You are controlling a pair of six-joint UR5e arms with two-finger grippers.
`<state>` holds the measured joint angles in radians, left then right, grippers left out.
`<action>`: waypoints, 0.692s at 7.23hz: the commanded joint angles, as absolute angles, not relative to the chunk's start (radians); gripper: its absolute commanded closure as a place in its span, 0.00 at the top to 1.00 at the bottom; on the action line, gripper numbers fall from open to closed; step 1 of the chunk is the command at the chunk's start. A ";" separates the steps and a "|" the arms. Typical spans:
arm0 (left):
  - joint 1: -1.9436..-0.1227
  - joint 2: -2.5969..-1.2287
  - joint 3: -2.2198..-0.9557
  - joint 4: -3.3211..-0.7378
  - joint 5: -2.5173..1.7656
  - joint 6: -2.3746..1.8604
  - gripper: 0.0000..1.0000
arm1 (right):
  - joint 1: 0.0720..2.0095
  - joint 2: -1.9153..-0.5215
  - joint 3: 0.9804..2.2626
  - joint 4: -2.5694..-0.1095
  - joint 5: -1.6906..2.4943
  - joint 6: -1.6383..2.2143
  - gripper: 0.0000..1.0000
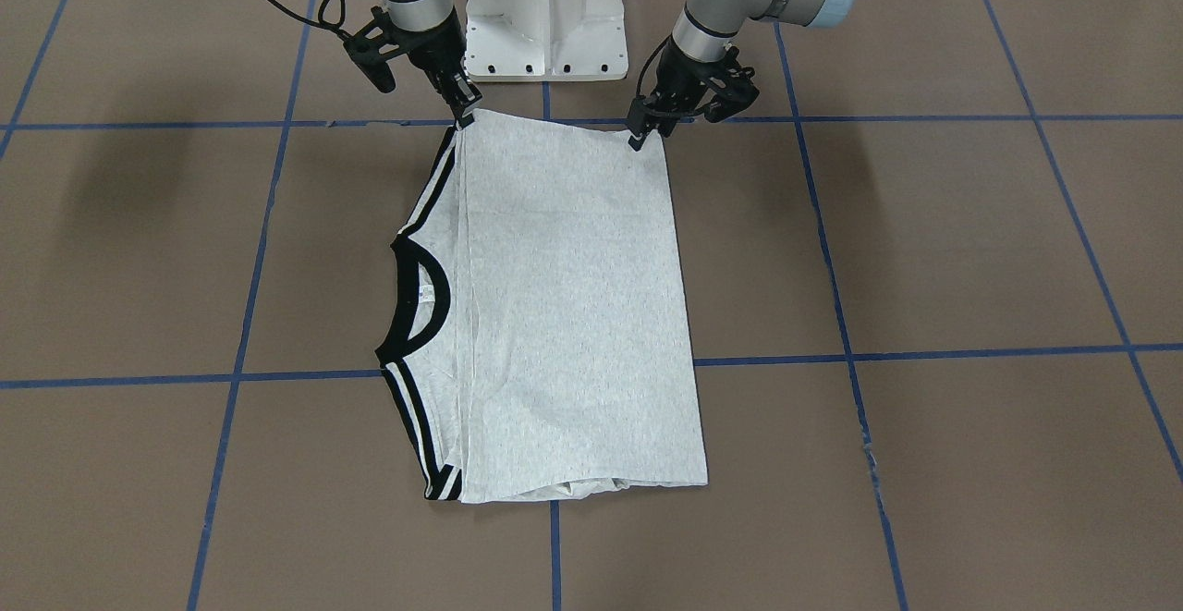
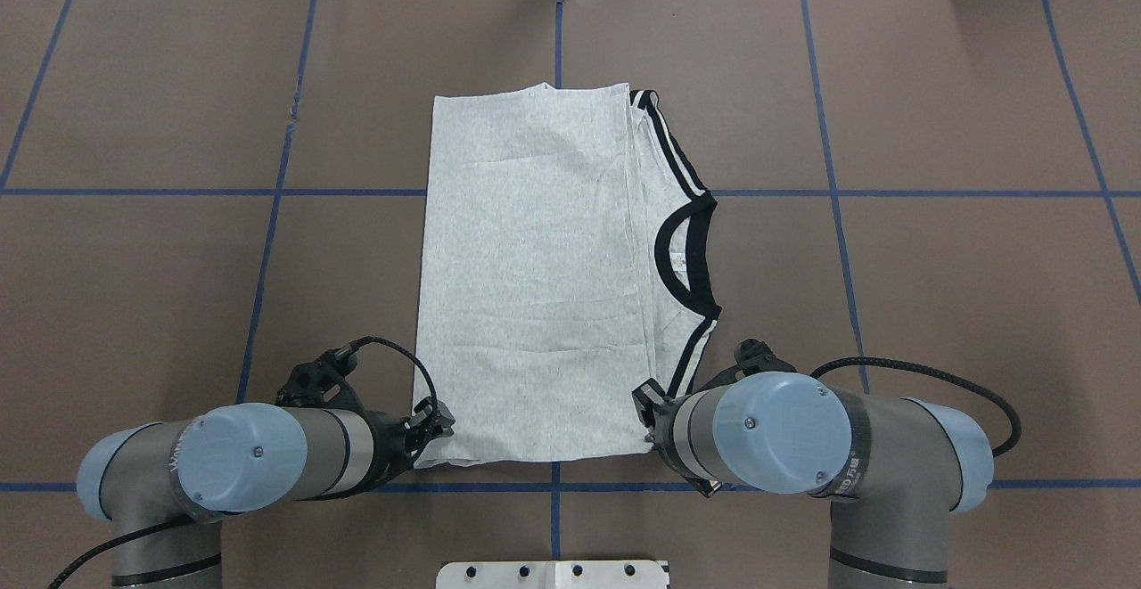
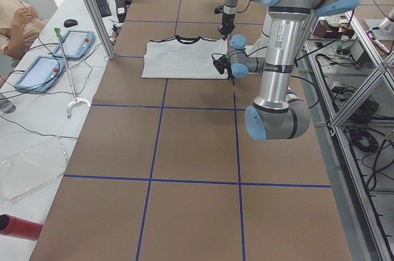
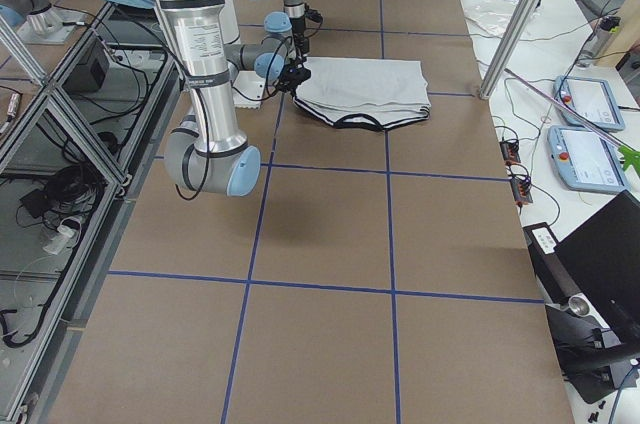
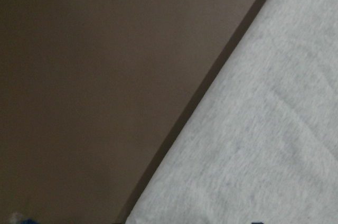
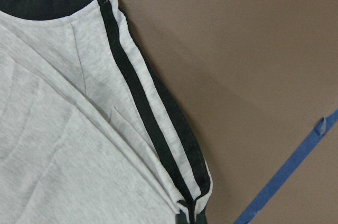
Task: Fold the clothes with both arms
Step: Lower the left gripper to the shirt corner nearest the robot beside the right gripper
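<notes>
pinching the limp, light t-shirt (image 1: 573, 315) (it will sag) by one robot-side corner, right fingers (image 1: 462, 108) seem well placed; left fingers are still closing at the other.

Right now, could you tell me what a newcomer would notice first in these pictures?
A grey T-shirt lies folded into a long rectangle on the brown table, its black collar and striped cuffs showing along the robot's right side. The right gripper appears to pinch a corner of its edge nearest the robot; the left gripper is still closing at the other.
</notes>
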<state>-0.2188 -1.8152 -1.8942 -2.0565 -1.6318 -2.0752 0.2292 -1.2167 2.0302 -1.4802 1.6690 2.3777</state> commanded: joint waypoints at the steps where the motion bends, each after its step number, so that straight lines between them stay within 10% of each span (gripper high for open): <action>1: -0.219 -1.815 -1.890 -2.056 -1.628 -2.075 0.18 | 0.230 -1.216 2.034 -1.480 1.669 2.378 0.00; 2: -0.219 -1.815 -1.899 -2.056 -1.629 -2.072 0.00 | 0.229 -1.216 2.034 -1.480 1.669 2.378 0.00; 5: -0.219 -1.816 -1.933 -2.031 -1.640 -2.062 0.00 | 0.230 -1.219 2.036 -1.480 1.669 2.378 0.00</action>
<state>-0.2193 -1.8150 -1.9136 -2.0496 -1.6350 -2.0662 0.2299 -1.2171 2.0352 -1.4803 1.6690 2.3777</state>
